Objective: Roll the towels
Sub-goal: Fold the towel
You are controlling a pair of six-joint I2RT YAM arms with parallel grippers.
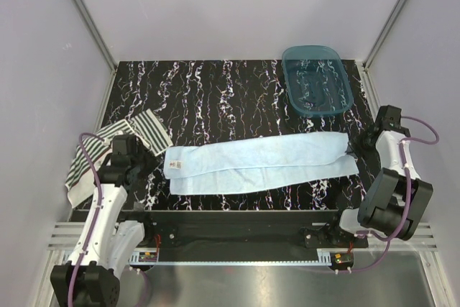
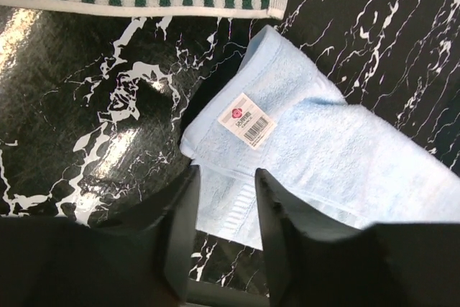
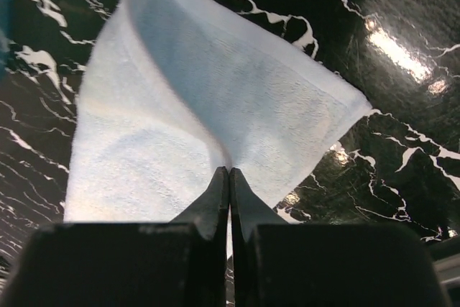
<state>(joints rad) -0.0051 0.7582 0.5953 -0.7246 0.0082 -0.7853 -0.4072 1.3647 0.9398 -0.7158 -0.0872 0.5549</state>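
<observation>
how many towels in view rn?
2. Light blue towel lies spread across the middle, its right end pinched in the right claw. Striped green-and-white towel sits at the left edge, partly under the left arm. None visible in the tub.

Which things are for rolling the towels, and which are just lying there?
For the job:
blue towel, pinched at one end by the right tool
striped towel
left tool, open over the blue towel's other end

Just lying about:
teal tub
</observation>
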